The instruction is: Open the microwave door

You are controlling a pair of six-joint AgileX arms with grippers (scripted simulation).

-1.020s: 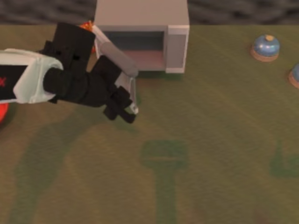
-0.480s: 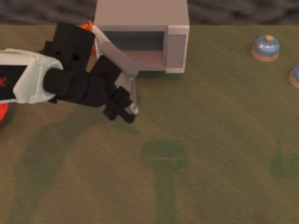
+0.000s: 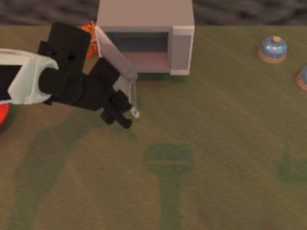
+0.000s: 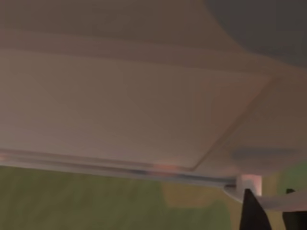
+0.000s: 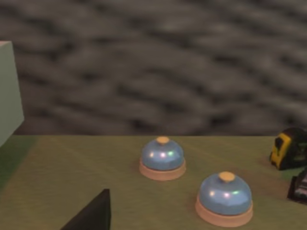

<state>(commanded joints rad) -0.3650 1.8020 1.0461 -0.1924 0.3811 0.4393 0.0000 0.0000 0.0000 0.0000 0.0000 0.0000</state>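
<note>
The microwave (image 3: 145, 19) stands at the table's far edge, its pinkish-grey cavity showing. The microwave door (image 3: 116, 57) is swung out toward the left and front, hinged at the box's left corner. My left gripper (image 3: 125, 114) is shut on the pale handle (image 3: 135, 112) at the door's free edge. In the left wrist view the door panel (image 4: 120, 105) fills most of the picture, and the handle (image 4: 283, 199) passes between my dark fingertips (image 4: 251, 213). My right arm is out of the top view. Only a black part of the right gripper (image 5: 98, 215) shows in its wrist view.
Two blue bells on tan bases sit at the far right (image 3: 273, 48) (image 3: 302, 76), also in the right wrist view (image 5: 162, 158) (image 5: 224, 194). A yellow-black tape measure (image 5: 288, 149) lies beyond them. An orange-red object (image 3: 88, 29) sits behind the door, and a red one (image 3: 2, 117) lies at the left edge.
My left gripper has moved left and slightly to the front with the handle. The door has swung a little wider open.
</note>
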